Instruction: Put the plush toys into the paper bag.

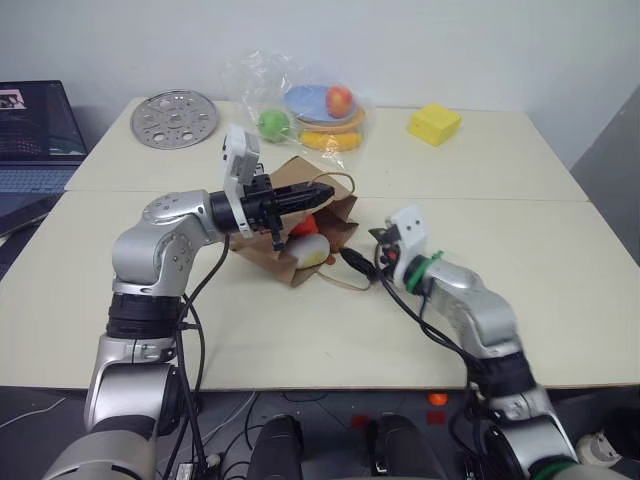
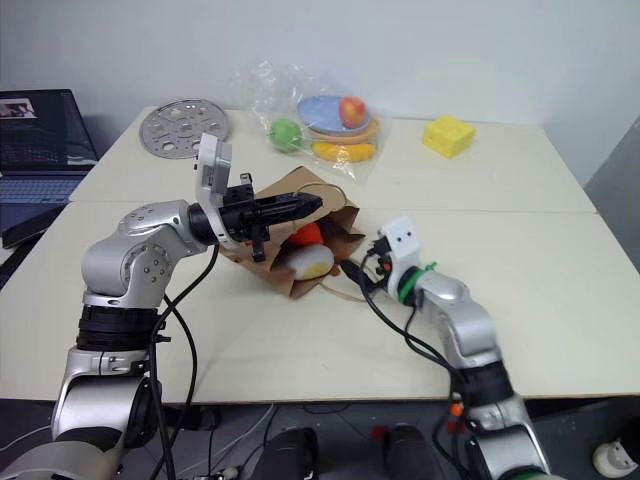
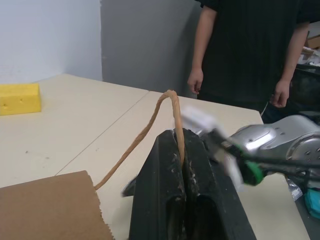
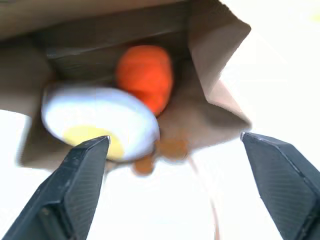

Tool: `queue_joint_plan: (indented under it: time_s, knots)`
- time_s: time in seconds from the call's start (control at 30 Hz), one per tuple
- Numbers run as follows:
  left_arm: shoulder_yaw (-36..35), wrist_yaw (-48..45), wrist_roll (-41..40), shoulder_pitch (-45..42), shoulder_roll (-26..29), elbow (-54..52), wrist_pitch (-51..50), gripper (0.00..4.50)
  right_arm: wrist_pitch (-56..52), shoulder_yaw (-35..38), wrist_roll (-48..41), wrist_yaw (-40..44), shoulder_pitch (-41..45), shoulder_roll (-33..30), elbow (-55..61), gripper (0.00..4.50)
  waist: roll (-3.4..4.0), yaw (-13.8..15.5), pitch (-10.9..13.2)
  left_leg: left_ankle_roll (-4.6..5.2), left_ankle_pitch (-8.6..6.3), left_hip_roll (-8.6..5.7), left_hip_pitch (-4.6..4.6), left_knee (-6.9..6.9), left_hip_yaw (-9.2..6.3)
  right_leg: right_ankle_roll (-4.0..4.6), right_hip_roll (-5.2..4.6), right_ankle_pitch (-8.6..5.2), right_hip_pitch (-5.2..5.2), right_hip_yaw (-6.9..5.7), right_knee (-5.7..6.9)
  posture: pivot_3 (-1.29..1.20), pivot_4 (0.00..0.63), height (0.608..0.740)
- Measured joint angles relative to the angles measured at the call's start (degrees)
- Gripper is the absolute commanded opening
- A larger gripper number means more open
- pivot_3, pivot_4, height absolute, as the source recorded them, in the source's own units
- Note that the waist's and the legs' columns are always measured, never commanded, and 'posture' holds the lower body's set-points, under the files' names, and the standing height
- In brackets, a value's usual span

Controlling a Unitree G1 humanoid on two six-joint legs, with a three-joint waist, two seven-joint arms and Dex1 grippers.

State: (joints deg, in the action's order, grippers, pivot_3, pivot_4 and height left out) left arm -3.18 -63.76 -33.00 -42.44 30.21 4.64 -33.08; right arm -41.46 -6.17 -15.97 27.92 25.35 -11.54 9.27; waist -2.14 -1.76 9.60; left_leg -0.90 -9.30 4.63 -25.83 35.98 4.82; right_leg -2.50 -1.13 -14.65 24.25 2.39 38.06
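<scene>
Both toys inside paper bag (image 2: 300, 235): carrot (image 4: 146, 75) at back, white toy (image 4: 97, 120) at mouth, maybe poking out. Left gripper (image 1: 318, 195) pinches bag handle (image 3: 150, 125). Right gripper (image 4: 175, 150), at bag's 4 o'clock, wide, empty. Next: right gripper grasps bag's other handle.

Paper bag (image 1: 300, 215): brown kraft, lying on its side on the tabletop, mouth open toward the robot; one twisted handle loop (image 3: 165, 112) is lifted, the other trails on the tabletop in front.
Carrot toy (image 4: 146, 75): orange, inside the bag, deeper in, behind the white toy.
White toy (image 4: 97, 120): oval with a yellow spot, lying at the bag's mouth, touching the carrot.
</scene>
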Motion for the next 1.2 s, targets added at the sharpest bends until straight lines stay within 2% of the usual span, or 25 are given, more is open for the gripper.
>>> queue_joint_plan:
  time_s: [0.13,0.2,0.37,0.53,0.63,0.93,0.97,1.2]
  knots:
    - [0.0,0.1,0.0,0.1,0.0,-0.1,0.0,0.00,-5.7,-2.2,-2.3,2.9,-4.8,-6.0,8.6,4.49,0.00,0.0,0.0,0.00,0.00,-0.02,0.01,0.01,-0.01,0.05,-0.01,-0.03,-0.04,0.01,-0.06,0.00,0.150,0.740]
    - [0.0,0.2,0.0,0.1,0.1,-0.1,0.0,0.00,-6.8,-4.4,-2.3,3.3,-6.1,-6.7,9.8,4.49,0.00,-0.1,0.0,0.00,0.00,-0.02,0.02,0.02,0.02,0.07,-0.01,-0.03,-0.03,0.04,-0.06,0.00,0.150,0.740]
    - [0.0,0.1,0.0,0.1,-0.1,-0.1,0.1,0.00,-6.4,-9.5,-0.5,3.4,-4.8,-6.6,8.0,4.49,0.00,0.0,0.0,0.01,0.00,-0.03,0.01,0.05,0.00,0.05,0.00,-0.03,-0.01,0.03,-0.04,0.00,0.150,0.740]
    - [0.0,0.2,0.0,0.1,-0.2,-0.1,0.2,0.00,-3.6,-11.0,2.6,2.7,-1.9,-6.0,2.5,4.49,0.00,0.0,0.0,0.00,0.00,-0.06,-0.01,0.06,0.03,0.03,-0.02,-0.01,-0.02,0.06,-0.09,0.00,0.150,0.740]
    - [0.0,0.5,0.0,0.1,-0.1,-0.1,0.2,0.00,-0.5,-12.0,5.0,2.1,-1.3,-5.6,-1.2,3.61,-0.01,0.0,0.0,0.00,0.00,-0.05,-0.01,0.03,0.01,0.02,-0.01,-0.02,-0.01,0.03,-0.08,0.00,0.150,0.740]
    - [0.0,1.2,0.0,0.7,0.0,-0.6,0.1,0.00,3.3,-11.0,6.1,3.0,-1.4,-5.1,-2.7,0.23,-0.01,0.0,0.0,0.01,0.00,-0.04,-0.01,0.05,0.00,0.00,0.00,-0.01,-0.02,0.03,-0.05,0.00,0.150,0.740]
    - [-0.1,1.5,0.0,0.7,0.0,-0.7,0.2,0.00,3.2,-9.5,5.2,2.9,-1.4,-4.0,-2.6,0.08,-0.01,0.1,0.0,0.01,0.00,-0.04,-0.01,0.05,0.00,0.00,0.00,-0.01,-0.02,0.03,-0.05,0.00,0.150,0.740]
    - [-1.2,3.7,0.6,-2.6,-0.7,2.4,2.7,0.00,-0.5,-0.8,-0.6,2.2,-1.8,-4.7,5.9,0.08,-0.01,0.5,0.0,0.00,0.00,-0.06,-0.03,0.06,0.00,-0.02,-0.02,0.00,-0.04,0.01,-0.07,0.00,0.150,0.740]
